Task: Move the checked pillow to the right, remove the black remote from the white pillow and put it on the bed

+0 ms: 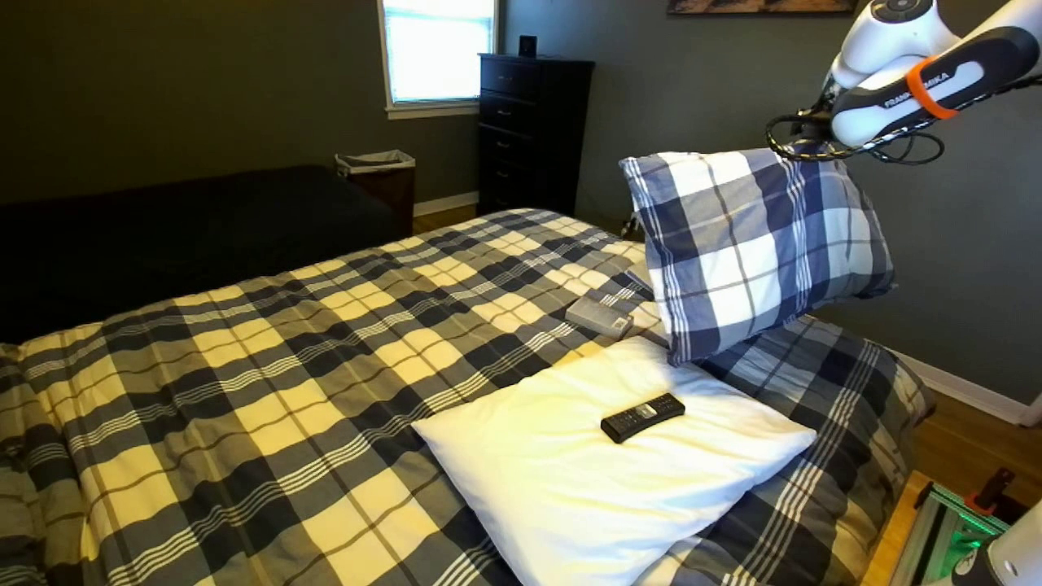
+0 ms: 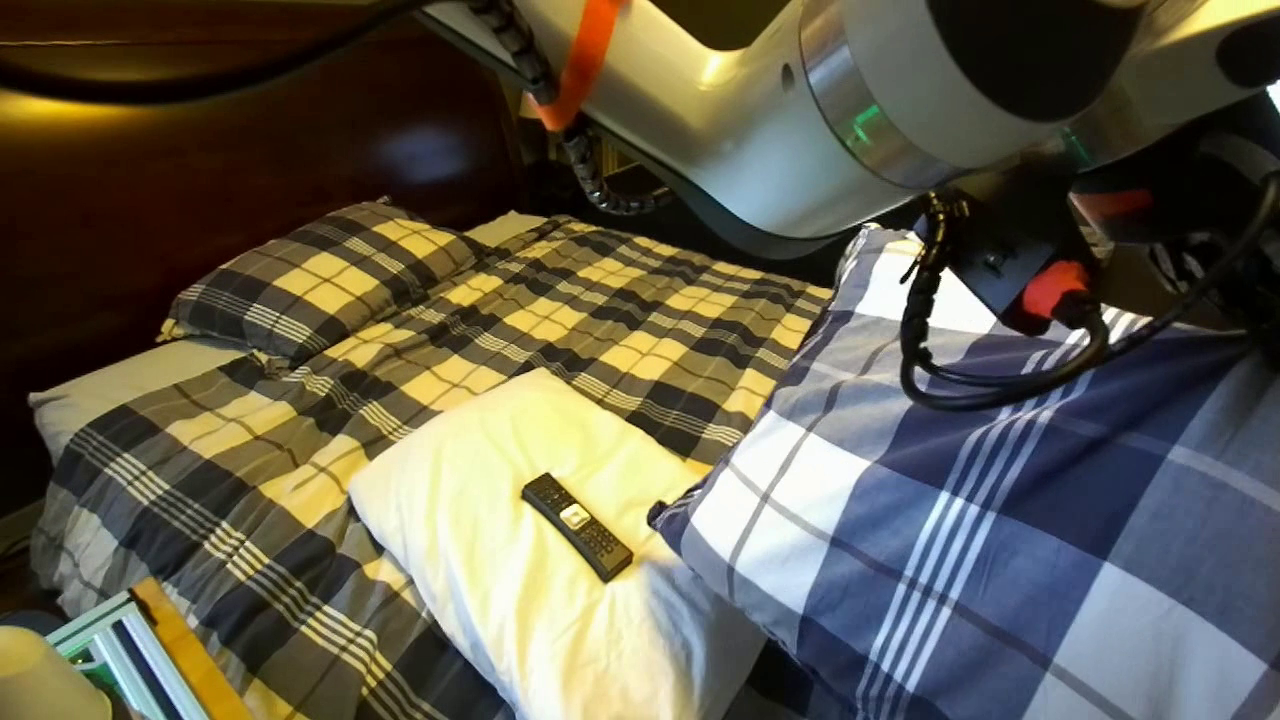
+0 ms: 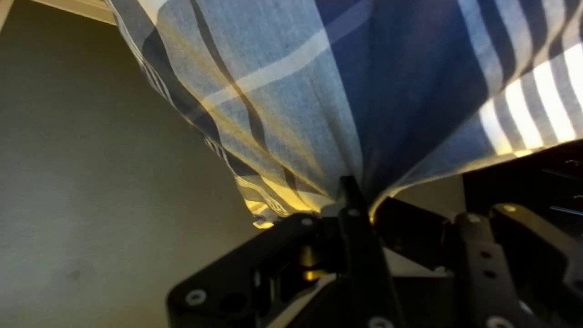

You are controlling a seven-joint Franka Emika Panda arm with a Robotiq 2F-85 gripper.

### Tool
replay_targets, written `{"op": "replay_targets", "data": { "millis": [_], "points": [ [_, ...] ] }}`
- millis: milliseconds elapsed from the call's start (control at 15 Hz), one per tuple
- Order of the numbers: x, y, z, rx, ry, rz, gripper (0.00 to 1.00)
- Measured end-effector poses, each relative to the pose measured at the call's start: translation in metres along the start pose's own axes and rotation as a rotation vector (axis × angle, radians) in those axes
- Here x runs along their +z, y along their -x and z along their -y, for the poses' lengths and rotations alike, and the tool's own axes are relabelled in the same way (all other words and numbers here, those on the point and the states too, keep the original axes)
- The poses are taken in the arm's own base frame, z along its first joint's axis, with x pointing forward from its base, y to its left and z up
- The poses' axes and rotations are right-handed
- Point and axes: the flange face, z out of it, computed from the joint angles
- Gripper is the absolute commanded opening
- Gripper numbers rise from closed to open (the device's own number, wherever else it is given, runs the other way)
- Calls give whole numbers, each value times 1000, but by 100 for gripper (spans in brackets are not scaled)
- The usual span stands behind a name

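Bunched at its edge, the checked pillow (image 1: 757, 244) hangs tilted in the air, and my gripper (image 3: 362, 205) is shut on it. Its lower corner in an exterior view reaches down to the far edge of the white pillow (image 1: 553, 488); whether they touch, I cannot tell. The black remote (image 1: 643, 417) lies face up on top of the white pillow, apart from the checked one, and shows in both exterior views. Under the white pillow spreads the bed (image 1: 269, 399) with its yellow, black and white plaid cover. Fabric (image 3: 291, 82) of the checked pillow fills the top of the wrist view.
A grey box (image 1: 598, 317) lies on the bed beyond the white pillow. Another plaid pillow (image 2: 330, 270) rests by the dark headboard (image 2: 250, 150). A tall black dresser (image 1: 533, 130) and a bin (image 1: 378, 179) stand past the bed. Cables (image 2: 1000, 390) loop around the wrist.
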Motion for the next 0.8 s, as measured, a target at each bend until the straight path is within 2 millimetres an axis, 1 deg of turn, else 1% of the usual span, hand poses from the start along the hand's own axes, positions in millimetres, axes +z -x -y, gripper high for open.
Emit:
{"op": "replay_targets", "data": {
  "millis": [333, 533, 800],
  "points": [
    [8, -5, -18, -1, 31, -3, 1],
    [21, -5, -30, 25, 69, -1, 1],
    [42, 0, -39, 82, 134, 22, 1]
  ]
}}
